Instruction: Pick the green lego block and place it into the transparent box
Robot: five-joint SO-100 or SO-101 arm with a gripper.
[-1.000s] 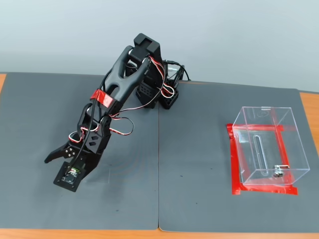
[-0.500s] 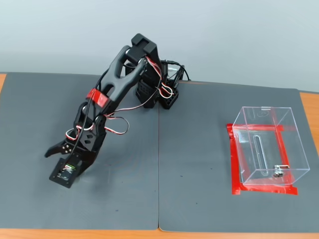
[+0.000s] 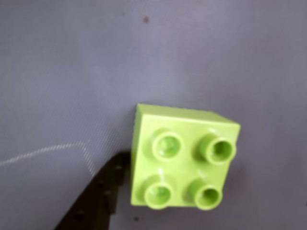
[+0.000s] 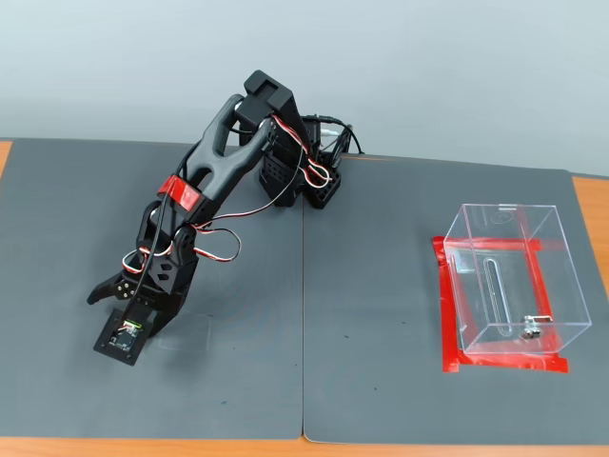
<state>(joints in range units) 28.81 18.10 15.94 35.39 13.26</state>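
Note:
The green lego block [image 3: 182,163] lies studs-up on the grey mat, low and centre in the wrist view. One black finger [image 3: 98,199] rises from the bottom edge just left of the block, close against its left side; the other finger is out of frame. In the fixed view my gripper [image 4: 119,314] hangs low over the left part of the mat, its side jaw splayed out to the left, open. It covers the block there. The transparent box [image 4: 495,286] stands far right on red tape [image 4: 445,314], well away from the gripper.
The arm's base [image 4: 304,181] sits at the back centre of the mat. A seam [image 4: 303,314] splits the mat into two sheets. Orange tabletop [image 4: 590,209] shows at the right edge. A faint white mark [image 3: 48,151] crosses the mat left of the block.
The arm has moved only slightly and the gripper has turned a little. The jaws stay spread. The box has not moved.

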